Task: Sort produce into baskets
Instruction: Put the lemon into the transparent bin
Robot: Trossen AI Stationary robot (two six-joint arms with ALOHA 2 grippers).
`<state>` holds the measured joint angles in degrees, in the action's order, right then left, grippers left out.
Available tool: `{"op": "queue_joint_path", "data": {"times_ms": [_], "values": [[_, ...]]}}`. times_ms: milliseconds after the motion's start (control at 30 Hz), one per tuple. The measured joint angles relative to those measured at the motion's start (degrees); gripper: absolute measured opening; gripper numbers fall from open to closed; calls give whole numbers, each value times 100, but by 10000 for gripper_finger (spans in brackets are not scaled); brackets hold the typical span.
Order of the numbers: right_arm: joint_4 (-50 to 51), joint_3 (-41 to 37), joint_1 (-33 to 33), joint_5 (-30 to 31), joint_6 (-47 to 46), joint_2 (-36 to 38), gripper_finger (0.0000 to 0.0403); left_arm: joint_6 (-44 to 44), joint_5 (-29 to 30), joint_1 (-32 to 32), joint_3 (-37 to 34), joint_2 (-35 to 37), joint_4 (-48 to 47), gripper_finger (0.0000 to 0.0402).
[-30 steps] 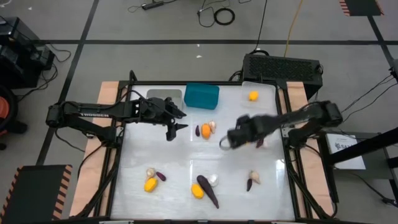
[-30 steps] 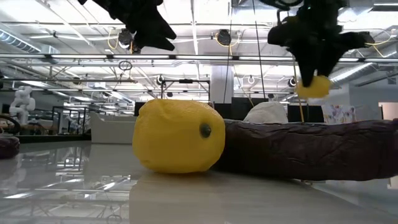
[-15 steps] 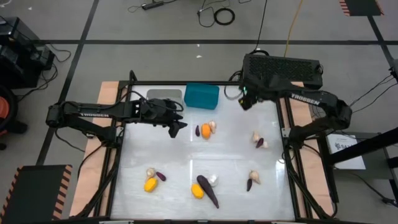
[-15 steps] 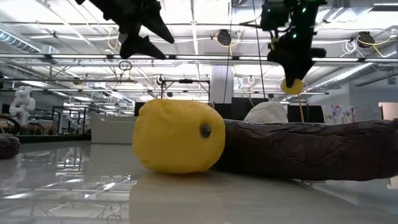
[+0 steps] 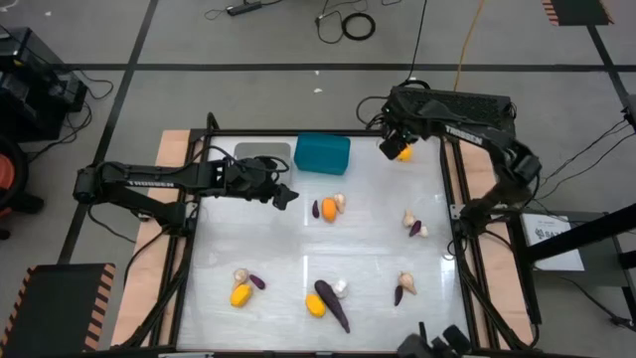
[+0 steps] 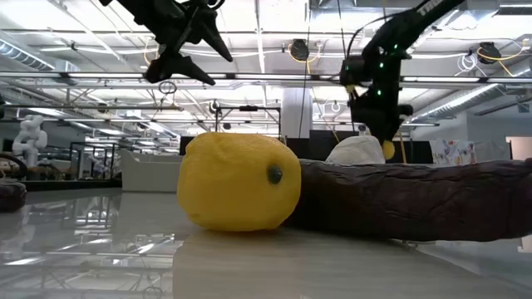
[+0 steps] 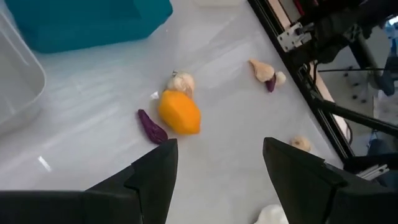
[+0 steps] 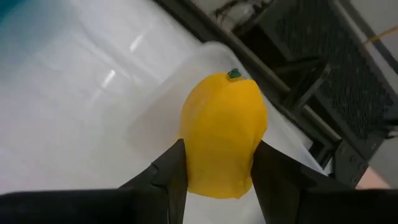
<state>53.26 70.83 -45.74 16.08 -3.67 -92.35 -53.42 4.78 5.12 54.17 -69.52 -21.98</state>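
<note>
On the white table (image 5: pixel 298 249), at its far right corner, my right gripper (image 5: pixel 395 147) clamps a yellow fruit (image 8: pixel 222 134) directly above the clear basket (image 8: pixel 186 74); release is straight down. My left gripper (image 5: pixel 282 195) waits open beside the teal basket (image 5: pixel 322 153).

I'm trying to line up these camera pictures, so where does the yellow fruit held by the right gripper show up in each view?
High view: yellow fruit at the table's far right corner, in the right gripper.
Low view: only a sliver under that gripper, upper right.
Left wrist view: not in it.
Right wrist view: centre, between the fingers.
Shared landmark: the clear tub beneath it.
</note>
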Motion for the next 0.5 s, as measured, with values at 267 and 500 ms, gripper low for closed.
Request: {"op": "queue_joint_path", "data": {"times_ms": [267,500], "values": [[-163,0,-123,6,124,-528,183,612,22,-3,0,0,-211,244],[100,0,-117,2,-589,-452,267,1850,-31,-6,2,205,-818,244]]}}
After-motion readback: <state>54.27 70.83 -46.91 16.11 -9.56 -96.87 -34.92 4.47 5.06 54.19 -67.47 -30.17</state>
